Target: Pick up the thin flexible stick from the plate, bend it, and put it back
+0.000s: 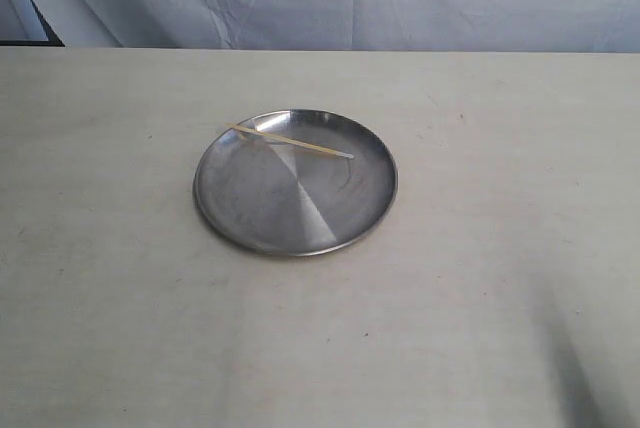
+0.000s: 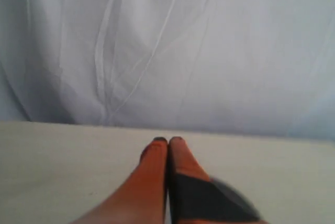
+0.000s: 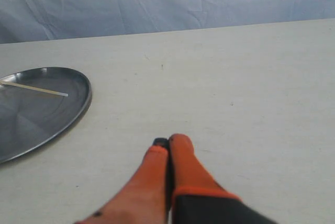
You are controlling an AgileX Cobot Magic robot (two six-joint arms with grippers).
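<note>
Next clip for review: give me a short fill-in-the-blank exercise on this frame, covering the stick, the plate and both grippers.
1. The thin pale cream-yellow stick lies on the round shiny silver metal plate, and its shape is ____ rather than bent.
2. The orange-fingered left gripper has its jaws ____.
3. The orange-fingered right gripper, off to the side of the plate, is shut and holds ____.

Missing words: straight; shut; nothing.

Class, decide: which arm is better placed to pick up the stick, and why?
Probably the right: its wrist camera sees the stick on the plate close by; the left's sees only table, curtain and a bit of the plate's rim.
</note>
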